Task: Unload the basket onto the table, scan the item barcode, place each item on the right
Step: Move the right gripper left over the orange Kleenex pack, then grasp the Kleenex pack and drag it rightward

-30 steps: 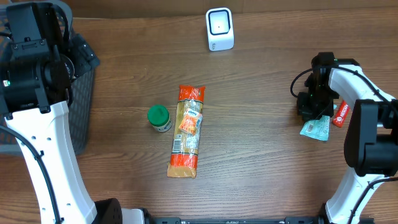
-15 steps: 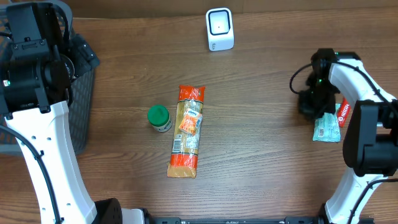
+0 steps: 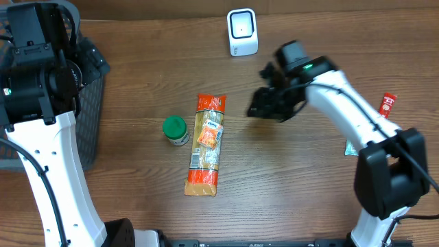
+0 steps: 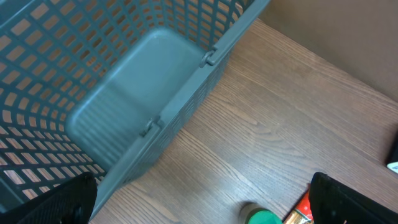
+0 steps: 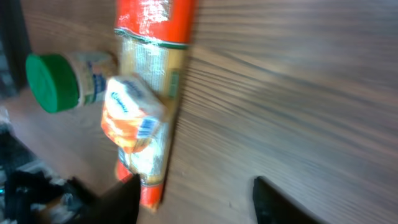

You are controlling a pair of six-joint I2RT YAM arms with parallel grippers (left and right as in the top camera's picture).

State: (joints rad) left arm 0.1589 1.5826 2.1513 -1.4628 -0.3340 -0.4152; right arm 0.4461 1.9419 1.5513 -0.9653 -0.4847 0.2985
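**Right arm hovers by pasta packet, jaws apart**

Your right gripper (image 3: 264,106) hangs over bare wood at about 2 o'clock from the pasta packet (image 3: 206,144), near it but not touching. Its fingers (image 5: 118,199) seem spread with nothing between them, though the wrist view is blurred. The packet lies flat mid-table, with a green-lidded jar (image 3: 175,130) just beside it at 9 o'clock. The scanner (image 3: 242,31) stands at the table's 12 o'clock. Your left gripper (image 4: 199,202) gapes wide above the basket (image 4: 124,93), holding nothing.

A white scanner (image 3: 242,31) stands upright; well apart from it, a long orange-ended packet (image 3: 204,171) lies flat.
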